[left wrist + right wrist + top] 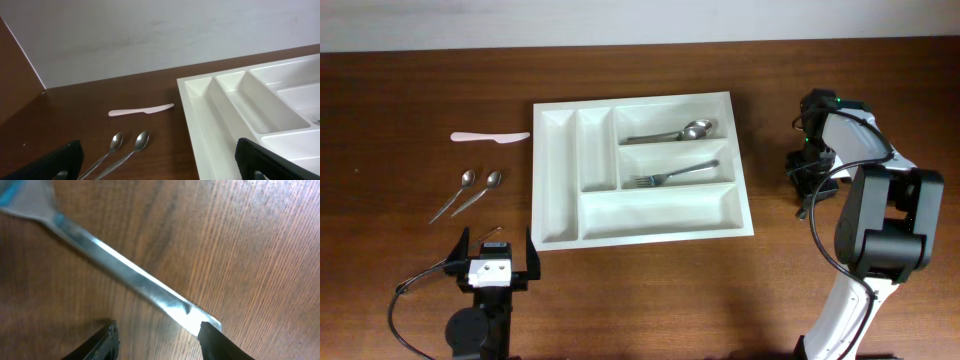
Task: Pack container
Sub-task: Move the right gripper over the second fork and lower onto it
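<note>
The white five-compartment container lies mid-table and also shows in the left wrist view. One long compartment holds spoons; the one below it holds a fork. My left gripper is open and empty, near the container's front left corner, its fingers wide apart. Two loose spoons and a pink plastic knife lie ahead of it. My right gripper is low over the table, right of the container. It is part open, just short of the end of a metal utensil handle.
The loose spoons and pink knife lie left of the container. A white wall rises behind the table's far edge. The right arm's body covers the table's right side and hides the metal utensil from overhead.
</note>
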`<state>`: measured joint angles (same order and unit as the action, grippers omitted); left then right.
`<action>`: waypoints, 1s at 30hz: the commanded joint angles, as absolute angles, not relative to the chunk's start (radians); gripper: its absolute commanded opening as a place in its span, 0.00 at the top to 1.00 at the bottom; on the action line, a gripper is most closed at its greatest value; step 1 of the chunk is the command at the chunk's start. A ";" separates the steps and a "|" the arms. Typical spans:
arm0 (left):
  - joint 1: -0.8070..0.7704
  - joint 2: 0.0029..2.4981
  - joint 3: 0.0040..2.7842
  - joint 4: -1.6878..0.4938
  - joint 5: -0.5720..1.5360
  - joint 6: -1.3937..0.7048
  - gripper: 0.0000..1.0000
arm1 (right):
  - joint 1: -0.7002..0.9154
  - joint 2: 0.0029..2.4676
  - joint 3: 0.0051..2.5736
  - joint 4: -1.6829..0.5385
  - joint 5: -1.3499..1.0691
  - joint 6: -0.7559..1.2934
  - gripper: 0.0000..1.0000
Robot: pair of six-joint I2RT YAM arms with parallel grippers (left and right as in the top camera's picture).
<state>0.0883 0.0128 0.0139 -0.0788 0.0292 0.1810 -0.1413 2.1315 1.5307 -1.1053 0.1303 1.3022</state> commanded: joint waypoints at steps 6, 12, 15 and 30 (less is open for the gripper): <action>0.094 0.005 0.009 -0.080 0.037 0.170 0.01 | -0.225 2.099 1.517 -0.944 0.031 0.971 0.54; 0.094 0.005 0.009 -0.080 0.037 0.170 0.01 | -0.253 2.099 1.518 -0.897 0.010 0.601 0.48; 0.094 0.005 0.009 -0.080 0.037 0.170 0.01 | -0.261 2.099 1.518 -0.883 -0.015 0.448 0.38; 0.094 0.005 0.009 -0.080 0.037 0.170 0.01 | -0.280 2.098 1.626 -0.905 -0.059 0.162 0.33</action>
<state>0.0883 0.0128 0.0139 -0.0788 0.0292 0.1810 -0.2584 2.1216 1.5627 -0.9031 -0.0513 0.2119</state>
